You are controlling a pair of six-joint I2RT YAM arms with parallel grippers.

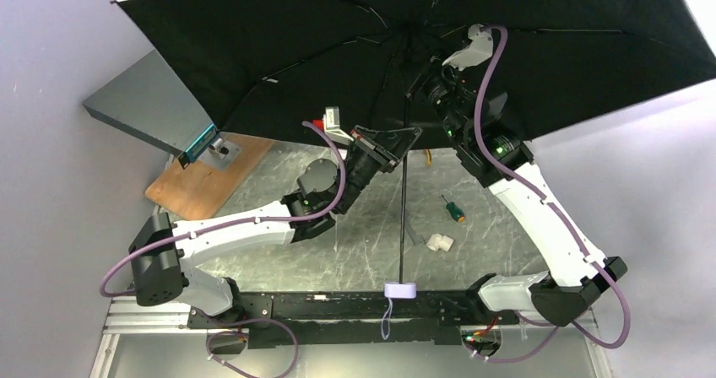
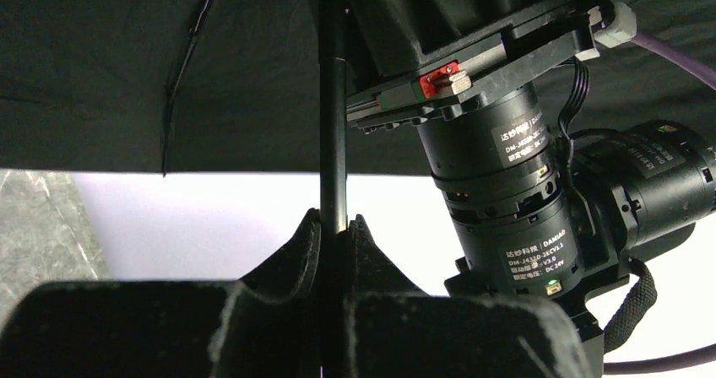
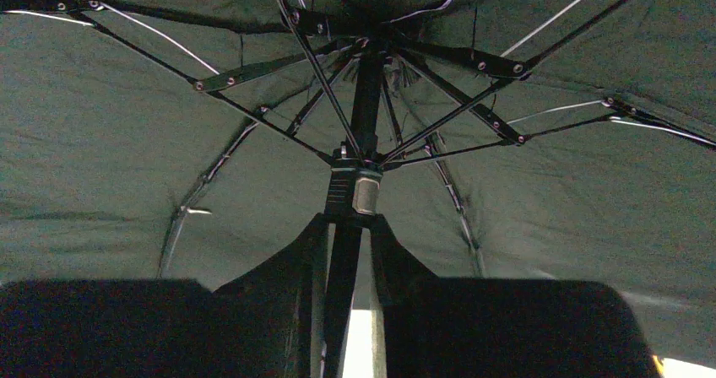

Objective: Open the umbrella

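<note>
Two sets of jaws around shaft [image 1: 404, 218] of open umbrella [image 1: 253, 49]

Matt dark cloth umbrella [image 1: 253, 49], black metal ribs [image 3: 456, 56], smooth marbled table [image 1: 371, 234], wooden board [image 1: 203, 184]

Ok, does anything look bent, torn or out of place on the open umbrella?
Nothing stands out. The folding umbrella, black inside, is fully spread, its thin metal ribs fan out evenly, and the thin black shaft runs straight through the left gripper and right gripper.
</note>
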